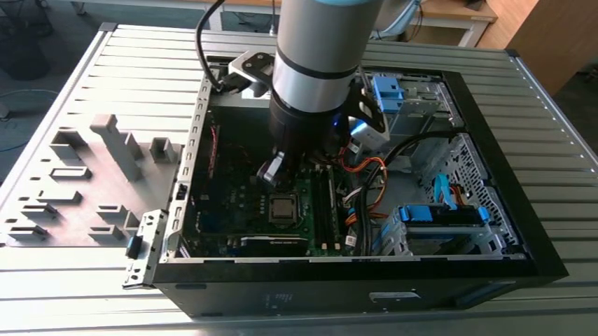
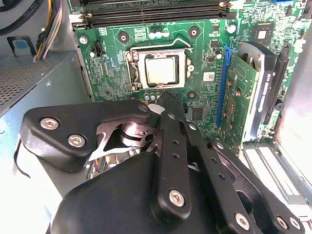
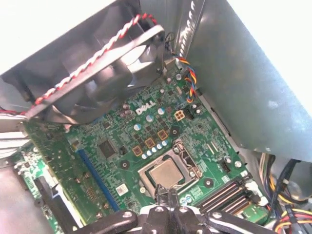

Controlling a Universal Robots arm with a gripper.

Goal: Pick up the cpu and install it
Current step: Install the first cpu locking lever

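Note:
The cpu [image 1: 282, 207] is a small silver square lying flat in its socket frame on the green motherboard [image 1: 243, 203] inside the open computer case. It appears in both wrist views [image 2: 161, 69] [image 3: 165, 173], with the socket's metal rim around it. My gripper [image 1: 272, 175] hangs just above and beside the socket. Its black fingers come together at the tips [image 2: 165, 99] [image 3: 165, 193], shut with nothing between them. The tips stand apart from the chip, close to one edge of the socket.
A black case fan [image 3: 102, 83] with red and white wires stands near the board. Memory slots [image 2: 156, 12], a graphics card [image 2: 243, 87], cable bundles [image 1: 360, 189] and blue drive bays [image 1: 439, 213] crowd the case. Grey fixtures [image 1: 103, 154] sit on the table at the exterior view's left.

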